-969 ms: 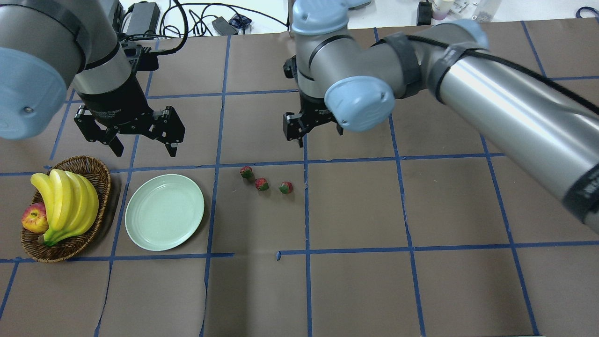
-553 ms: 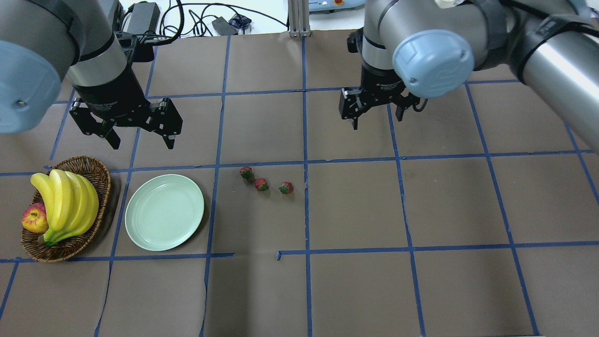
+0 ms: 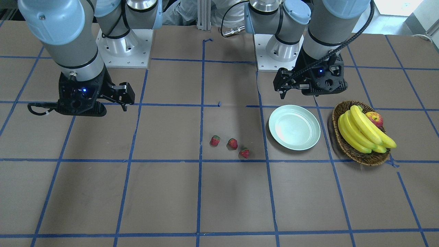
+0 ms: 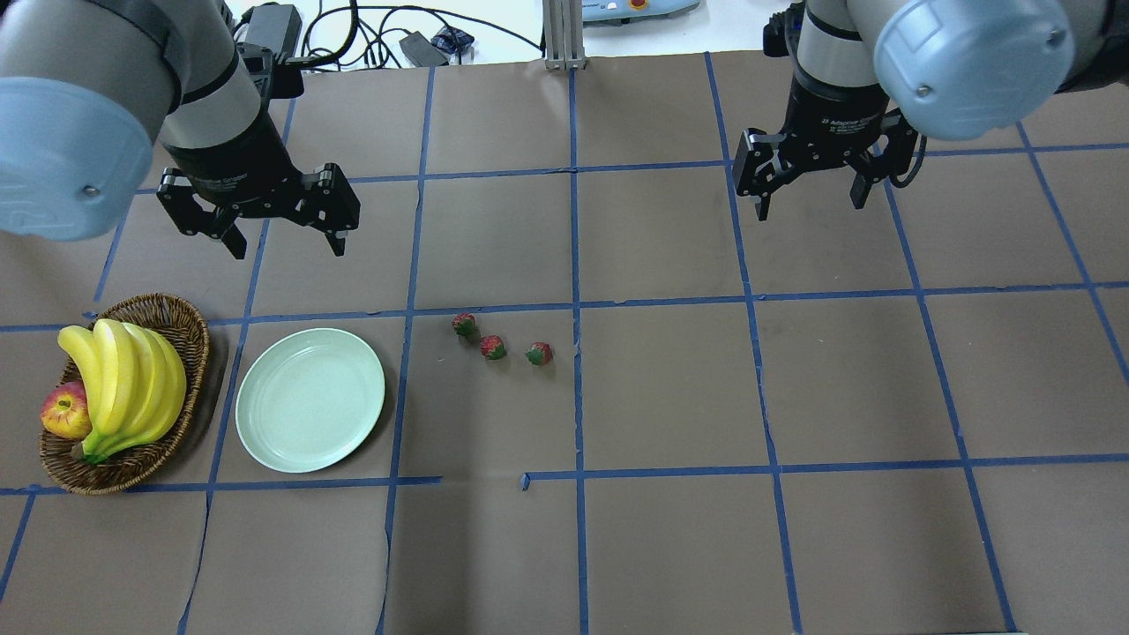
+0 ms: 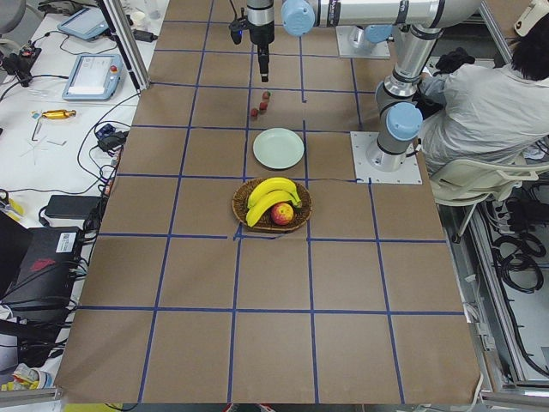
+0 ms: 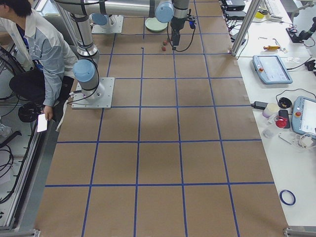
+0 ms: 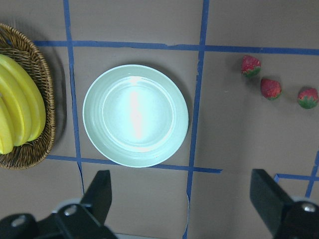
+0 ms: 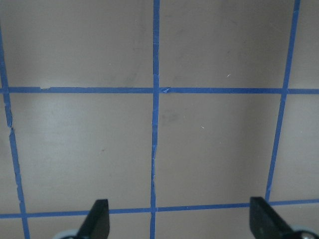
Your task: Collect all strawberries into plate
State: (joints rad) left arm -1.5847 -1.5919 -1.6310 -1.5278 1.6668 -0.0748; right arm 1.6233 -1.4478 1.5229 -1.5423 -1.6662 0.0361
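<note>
Three small red strawberries lie in a short row on the brown table, just right of the mint-green plate, which holds nothing. The left wrist view looks down on the plate and has the strawberries at its upper right. My left gripper hangs open above the table, beyond the plate's far edge. Far off at the back right, my right gripper is open too, over bare taped squares; its wrist view shows only paper and blue tape between the fingers.
A wicker basket with bananas and an apple stands left of the plate. Cables and power bricks lie past the table's far edge. A seated person is behind the robot's base.
My right arm has swung from near the table's middle out to the back right, away from the strawberries. My left gripper shifted slightly farther and to the right. The strawberries and plate stayed put.
</note>
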